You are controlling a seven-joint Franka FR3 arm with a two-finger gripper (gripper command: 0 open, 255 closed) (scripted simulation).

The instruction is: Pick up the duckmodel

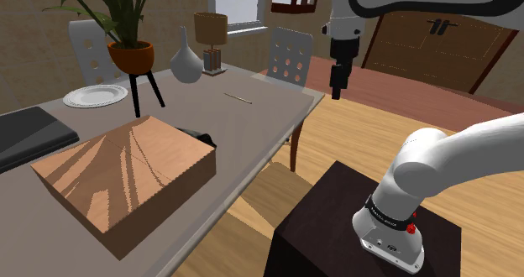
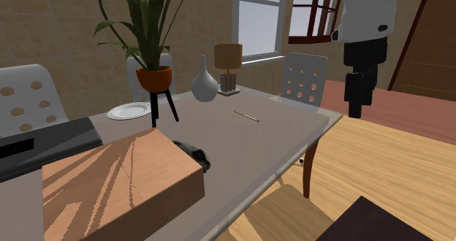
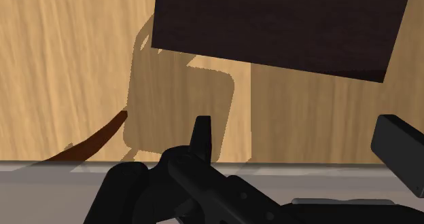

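The task is at its first step, the approach, and the grasp has not begun. The hand hangs high in the air beyond the counter's right edge in the shoulder view, over the wooden floor. Its two fingers stand apart with nothing between them.

The duckmodel shows as a small dark shape lying on the counter. It is tucked against the far side of a large wooden box, which hides most of it. It sits well apart from the hand, to the shoulder view's left and much lower.

The next move probably calls for carrying the hand left over the counter until it is above the dark shape. It would then descend with the fingers wide on either side of the shape. The box wall just beside it leaves little room, so the fingers would likely need turning to avoid it.

Counted:
- one duckmodel
- one box
- one white plate
- one grey vase
- one lamp
- one potted plant on a black tripod
- one thin rod
- one dark flat slab at the left end of the counter
- three white perforated chairs, seen in the second exterior view
- one wooden table leg on the near side
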